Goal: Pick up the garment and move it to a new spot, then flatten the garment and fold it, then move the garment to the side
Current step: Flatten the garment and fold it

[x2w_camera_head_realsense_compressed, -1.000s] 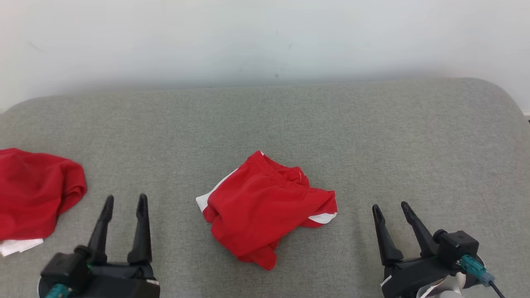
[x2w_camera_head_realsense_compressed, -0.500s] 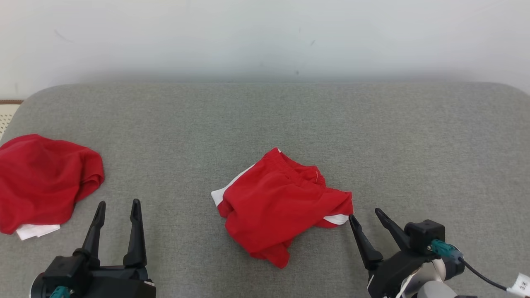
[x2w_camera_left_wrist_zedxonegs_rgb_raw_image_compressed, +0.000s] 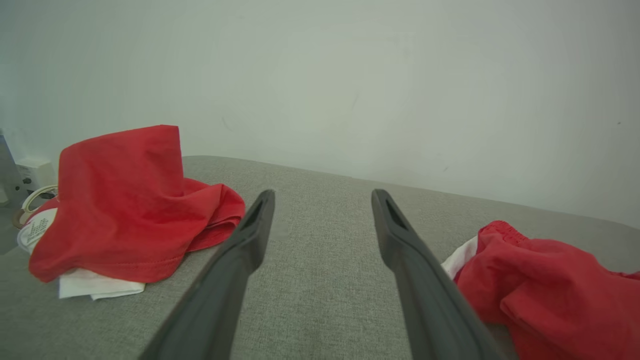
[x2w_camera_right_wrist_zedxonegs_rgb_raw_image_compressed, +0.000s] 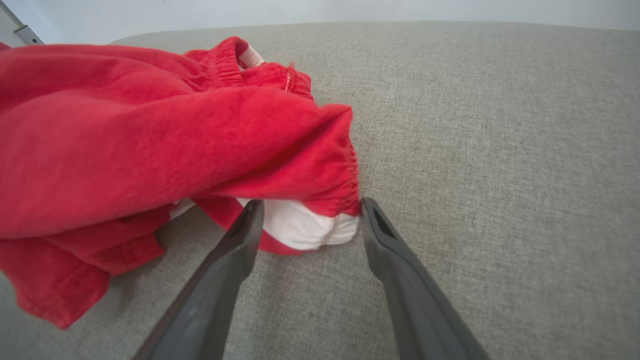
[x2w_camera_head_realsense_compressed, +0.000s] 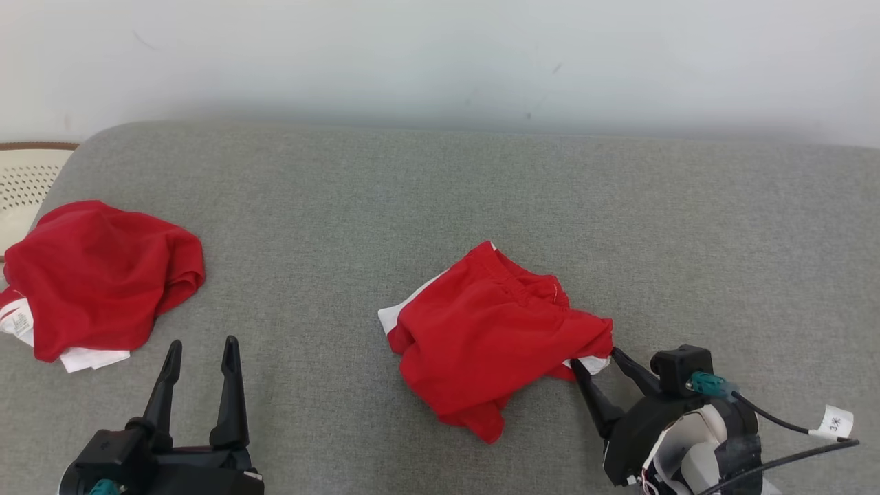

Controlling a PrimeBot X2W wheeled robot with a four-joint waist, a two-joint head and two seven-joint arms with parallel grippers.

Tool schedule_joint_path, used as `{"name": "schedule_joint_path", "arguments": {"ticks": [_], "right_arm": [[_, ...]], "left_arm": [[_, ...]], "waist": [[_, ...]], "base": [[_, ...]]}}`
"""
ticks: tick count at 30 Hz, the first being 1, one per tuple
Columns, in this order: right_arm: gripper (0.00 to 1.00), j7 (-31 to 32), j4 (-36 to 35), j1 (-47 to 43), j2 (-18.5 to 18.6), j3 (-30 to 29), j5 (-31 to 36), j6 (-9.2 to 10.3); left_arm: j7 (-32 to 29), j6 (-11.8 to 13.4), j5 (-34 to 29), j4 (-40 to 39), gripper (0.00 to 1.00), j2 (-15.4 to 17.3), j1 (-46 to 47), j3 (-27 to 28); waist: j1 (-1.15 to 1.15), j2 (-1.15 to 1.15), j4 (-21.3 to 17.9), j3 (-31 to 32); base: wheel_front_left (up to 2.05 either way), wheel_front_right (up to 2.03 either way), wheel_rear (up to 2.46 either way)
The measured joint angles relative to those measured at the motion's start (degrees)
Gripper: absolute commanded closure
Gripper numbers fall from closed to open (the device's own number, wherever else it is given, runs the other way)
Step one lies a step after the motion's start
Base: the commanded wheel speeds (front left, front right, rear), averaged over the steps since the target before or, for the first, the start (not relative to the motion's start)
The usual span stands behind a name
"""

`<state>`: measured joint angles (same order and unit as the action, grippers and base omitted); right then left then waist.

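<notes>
Head view: red garment (x2w_camera_head_realsense_compressed: 495, 337) lay on grey cushion (x2w_camera_head_realsense_compressed: 412, 192), at 10 o'clock from R gripper (x2w_camera_head_realsense_compressed: 593, 357), whose wide-open fingers (x2w_camera_right_wrist_zedxonegs_rgb_raw_image_compressed: 220, 275) flanked its white corner, gripping nothing; folds hid its shape. L gripper (x2w_camera_head_realsense_compressed: 203, 342) gaped empty, base cut off.

My right gripper (x2w_camera_head_realsense_compressed: 595, 357) sits at the lower right with its fingers spread, their tips at the right corner of the crumpled red garment (x2w_camera_head_realsense_compressed: 495, 337), where a bit of white trim (x2w_camera_head_realsense_compressed: 592, 365) shows between them. The garment lies midway across the grey cushion (x2w_camera_head_realsense_compressed: 412, 192). My left gripper (x2w_camera_head_realsense_compressed: 203, 342) stands at the lower left, fingers wide, well apart from it. A second red heap (x2w_camera_head_realsense_compressed: 103, 275) lies at the far left, near a pale perforated thing (x2w_camera_head_realsense_compressed: 24, 182).
</notes>
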<state>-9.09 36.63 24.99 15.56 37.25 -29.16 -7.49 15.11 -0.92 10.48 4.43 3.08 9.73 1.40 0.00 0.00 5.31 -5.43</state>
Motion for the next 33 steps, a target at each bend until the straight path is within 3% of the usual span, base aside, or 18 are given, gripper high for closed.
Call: {"name": "schedule_joint_path", "arguments": {"ticks": [1,2,3,10,18,24,30,31,32,33], "right_arm": [[0.59,-0.1,0.8,0.6,0.2,0.6,-0.3,0.00],[0.83,-0.6,1.5,1.1,0.2,1.1,-0.8,0.00],[1.00,-1.0,2.2,1.7,0.3,1.4,-1.2,0.00],[1.00,-4.6,3.2,4.9,1.8,1.4,-2.2,0.00],[1.00,-5.5,-4.1,6.2,6.3,-5.2,0.6,0.00],[1.00,-2.2,-10.9,3.8,9.5,-12.0,4.0,0.00],[1.00,3.0,-14.7,-1.6,9.8,-15.0,5.1,0.00],[0.95,3.9,-15.2,-2.6,9.7,-15.5,5.1,0.00],[0.44,4.9,-15.5,-3.4,9.6,-16.0,5.1,0.00],[0.00,5.9,-15.7,-4.0,9.5,-16.1,5.3,0.00]], "left_arm": [[0.0,0.0,0.0,0.0,0.00,0.0,0.0,0.1],[0.0,0.0,0.0,0.1,0.00,0.0,0.0,0.1],[0.0,0.0,0.0,0.1,0.00,0.0,0.0,0.1],[0.0,0.1,0.2,0.2,0.00,-0.1,0.0,0.7],[0.0,0.4,0.8,0.4,0.00,-0.2,-0.3,0.9],[0.0,0.8,1.5,0.7,0.00,-0.2,-0.3,0.0],[0.0,1.0,1.8,1.1,0.00,-0.2,-0.4,-0.6],[0.0,1.0,1.8,1.2,0.00,-0.2,-0.4,-0.6],[0.0,1.0,1.8,1.3,0.00,-0.2,-0.4,-0.6],[0.0,1.0,1.9,1.4,0.00,-0.2,-0.4,-0.5]], "waist": [[0.00,0.00,0.1,-0.1],[0.00,0.00,0.2,-0.1],[0.00,0.00,0.3,-0.2],[0.00,0.00,-0.3,-0.5],[0.00,0.00,-2.4,-0.5],[0.00,0.00,-3.3,-0.1],[0.00,0.00,-3.0,0.1],[0.00,0.00,-3.0,0.1],[0.00,0.00,-2.9,0.2],[0.00,0.00,-2.9,0.3]], "base": [[0.00,0.00,0.00],[0.00,0.00,0.00],[0.00,0.00,0.00],[0.00,0.00,0.00],[0.00,0.00,0.00],[0.00,0.00,0.00],[0.00,0.00,0.00],[0.00,0.00,0.00],[0.00,0.00,0.00],[0.00,0.00,0.00]]}}
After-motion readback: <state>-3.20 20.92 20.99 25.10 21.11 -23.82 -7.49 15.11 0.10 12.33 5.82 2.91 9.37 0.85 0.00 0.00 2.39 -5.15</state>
